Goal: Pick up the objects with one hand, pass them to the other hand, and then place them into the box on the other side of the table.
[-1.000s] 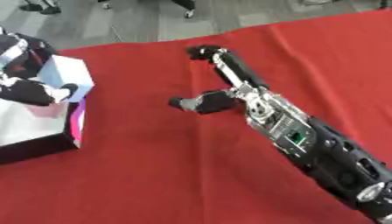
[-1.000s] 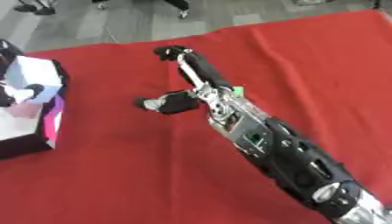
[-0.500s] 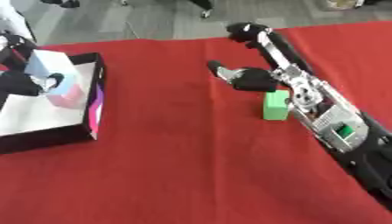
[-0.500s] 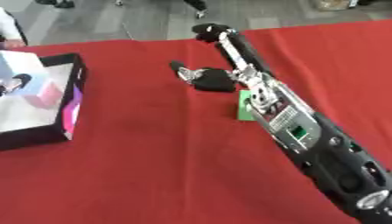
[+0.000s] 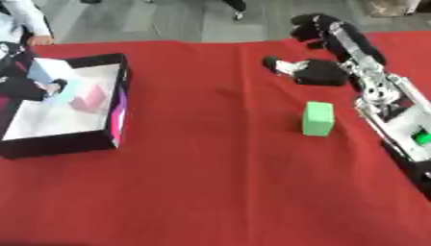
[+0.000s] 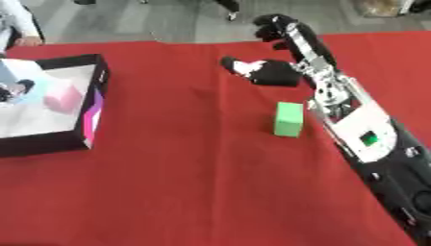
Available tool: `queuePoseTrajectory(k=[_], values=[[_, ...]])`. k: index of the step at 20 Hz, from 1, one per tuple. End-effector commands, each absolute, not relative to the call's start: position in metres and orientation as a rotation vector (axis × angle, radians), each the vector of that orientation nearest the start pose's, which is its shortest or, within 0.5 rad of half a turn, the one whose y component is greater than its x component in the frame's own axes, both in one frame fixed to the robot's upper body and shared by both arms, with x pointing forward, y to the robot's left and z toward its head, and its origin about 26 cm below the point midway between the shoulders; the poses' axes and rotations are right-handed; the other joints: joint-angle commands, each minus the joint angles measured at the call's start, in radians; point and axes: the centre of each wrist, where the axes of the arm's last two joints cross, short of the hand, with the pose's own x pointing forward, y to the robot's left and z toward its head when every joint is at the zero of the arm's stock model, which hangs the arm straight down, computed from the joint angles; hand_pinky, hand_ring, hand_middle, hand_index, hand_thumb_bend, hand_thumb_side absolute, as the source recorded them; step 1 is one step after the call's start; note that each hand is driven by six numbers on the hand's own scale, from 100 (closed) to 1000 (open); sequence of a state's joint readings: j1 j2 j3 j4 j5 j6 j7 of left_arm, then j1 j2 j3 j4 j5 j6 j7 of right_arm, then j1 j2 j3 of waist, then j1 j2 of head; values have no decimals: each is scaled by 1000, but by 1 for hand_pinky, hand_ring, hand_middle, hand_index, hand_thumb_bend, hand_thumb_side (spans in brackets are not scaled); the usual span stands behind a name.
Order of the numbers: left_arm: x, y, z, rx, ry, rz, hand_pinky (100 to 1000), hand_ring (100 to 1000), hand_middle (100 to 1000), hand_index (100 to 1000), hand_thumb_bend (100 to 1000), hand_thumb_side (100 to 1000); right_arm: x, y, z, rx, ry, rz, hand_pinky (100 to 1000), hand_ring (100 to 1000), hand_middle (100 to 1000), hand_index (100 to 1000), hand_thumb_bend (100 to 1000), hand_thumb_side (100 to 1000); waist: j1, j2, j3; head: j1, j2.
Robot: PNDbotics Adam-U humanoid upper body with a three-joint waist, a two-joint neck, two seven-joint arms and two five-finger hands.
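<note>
A green block [image 5: 317, 118] stands on the red cloth, just left of my right forearm. My right hand [image 5: 321, 72] is beyond the block, open and empty, with its thumb pointing left and its fingers [image 5: 312, 26] reaching toward the far edge. The black-rimmed box [image 5: 120, 108] with a white floor lies at the left. A pink block [image 6: 60, 100] rests inside it. My left hand [image 5: 23, 87] comes in at the left edge above the box, its black fingers curled round a light blue block [image 5: 49, 73].
The red cloth [image 5: 210, 182] covers the whole table between the box and my right arm [image 6: 363, 139]. The table's far edge runs just behind the box and my right hand's fingers, with grey floor beyond it.
The whole picture has shifted, so the camera has moved. The green block, hidden under my right arm a second ago, now shows beside it. My left hand stays over the box.
</note>
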State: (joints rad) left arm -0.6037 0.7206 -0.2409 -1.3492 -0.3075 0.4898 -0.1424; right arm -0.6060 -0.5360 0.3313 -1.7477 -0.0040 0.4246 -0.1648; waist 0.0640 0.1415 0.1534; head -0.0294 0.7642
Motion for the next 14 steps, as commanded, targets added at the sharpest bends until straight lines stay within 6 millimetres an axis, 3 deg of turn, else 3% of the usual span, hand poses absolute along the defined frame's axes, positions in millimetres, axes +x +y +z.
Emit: queuePoseTrajectory(k=[1,8,12,14], values=[[406,350,190,843,-1251,-737,724,522,359,408,210,131,355,-222,233,-443,-1863,565,828,811,709,830,586,353,-14,-31,0,8,6],[423,357,168,873,-1180,-735,730,536,381,435,219,125,356,-227,237,-453,-1867,533,827,809,707,829,585,354,-20,-27,-8,13,6],[428,360,158,901,-1152,-735,744,559,429,490,313,110,355,-229,242,-459,-1884,520,827,808,706,828,586,352,-21,-26,-11,14,6],[429,361,154,909,-1142,-741,776,623,525,608,439,164,354,-230,244,-460,-1891,513,826,806,705,827,586,351,-21,-25,-12,13,6]])
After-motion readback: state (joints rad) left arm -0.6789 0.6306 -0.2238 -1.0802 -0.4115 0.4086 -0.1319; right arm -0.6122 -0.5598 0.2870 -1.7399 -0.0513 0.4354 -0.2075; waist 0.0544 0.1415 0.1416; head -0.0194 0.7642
